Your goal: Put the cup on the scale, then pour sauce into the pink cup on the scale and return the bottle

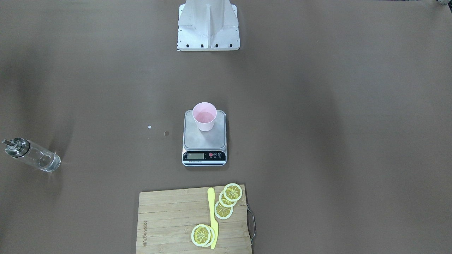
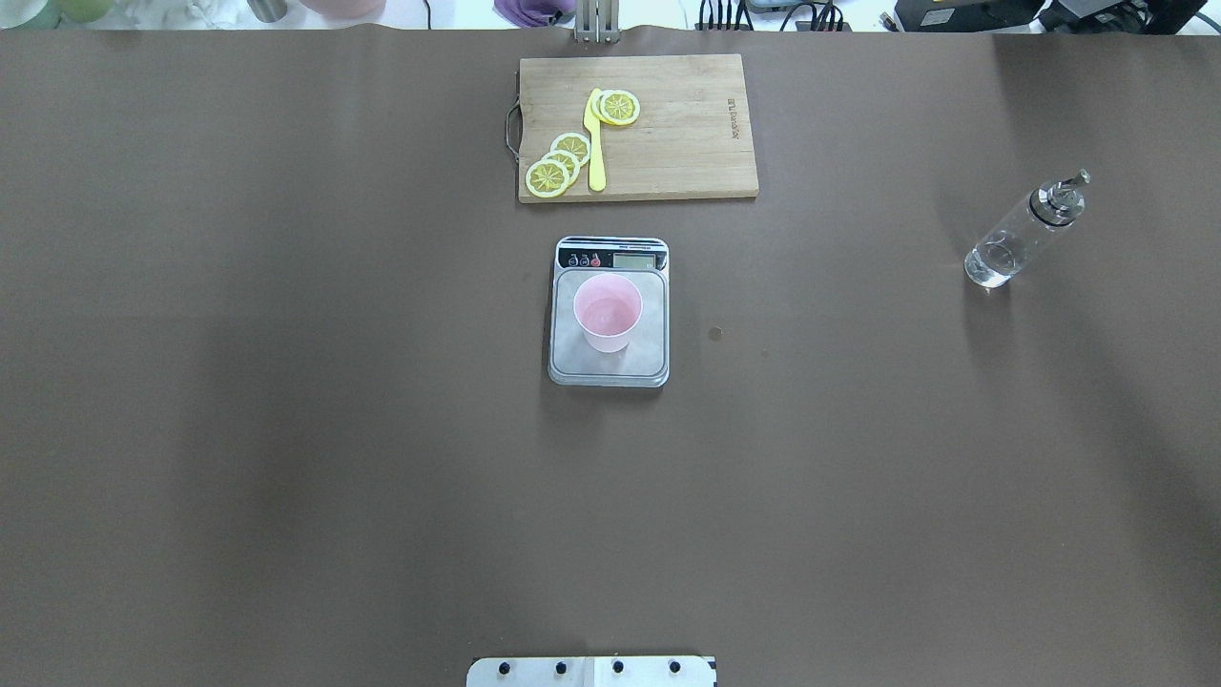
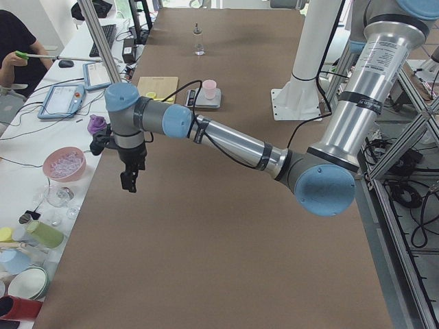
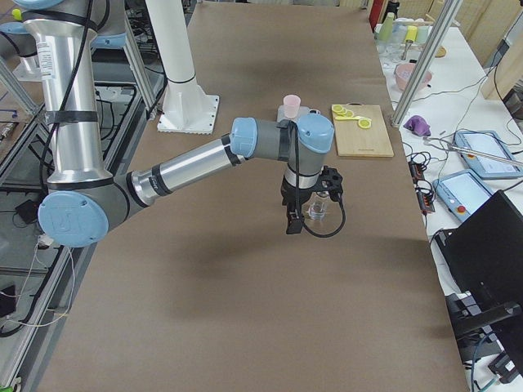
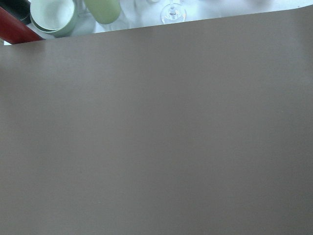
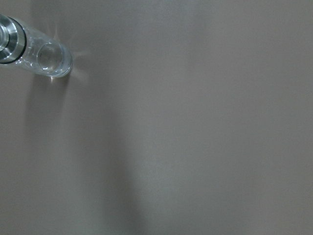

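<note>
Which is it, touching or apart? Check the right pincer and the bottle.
Apart. The overhead view shows the bottle standing alone, with no right pincer on it.

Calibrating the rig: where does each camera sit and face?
Front: across the table, facing robot's base.
Overhead: behind robot, looking down; base edge only.
Exterior left: left table end; left arm near.
Exterior right: right end; right arm near.
Left wrist: bare table, no robot parts.
Right wrist: over the bottle, likewise.
Overhead and front share cup on scale.
</note>
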Action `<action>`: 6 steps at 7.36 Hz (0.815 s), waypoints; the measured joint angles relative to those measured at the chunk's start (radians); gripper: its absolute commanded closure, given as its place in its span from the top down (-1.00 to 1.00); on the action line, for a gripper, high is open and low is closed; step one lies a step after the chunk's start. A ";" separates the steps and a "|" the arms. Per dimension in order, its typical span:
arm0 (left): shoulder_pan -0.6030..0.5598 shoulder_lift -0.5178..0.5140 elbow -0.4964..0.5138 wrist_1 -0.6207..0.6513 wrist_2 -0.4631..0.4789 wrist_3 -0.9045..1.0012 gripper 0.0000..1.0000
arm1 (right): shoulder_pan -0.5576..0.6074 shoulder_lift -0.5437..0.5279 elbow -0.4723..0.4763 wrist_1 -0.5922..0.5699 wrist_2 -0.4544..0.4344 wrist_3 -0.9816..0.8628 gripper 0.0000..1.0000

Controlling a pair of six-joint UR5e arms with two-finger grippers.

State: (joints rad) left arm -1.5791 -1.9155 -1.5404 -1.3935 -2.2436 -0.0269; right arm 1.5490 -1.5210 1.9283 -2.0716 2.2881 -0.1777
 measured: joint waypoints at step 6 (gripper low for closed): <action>-0.118 0.247 0.032 -0.129 -0.071 0.200 0.97 | 0.058 -0.042 -0.243 0.320 0.018 -0.035 1.00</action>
State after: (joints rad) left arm -1.6969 -1.6687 -1.5087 -1.5225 -2.3149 0.1735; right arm 1.6068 -1.5632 1.6854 -1.7519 2.3061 -0.2125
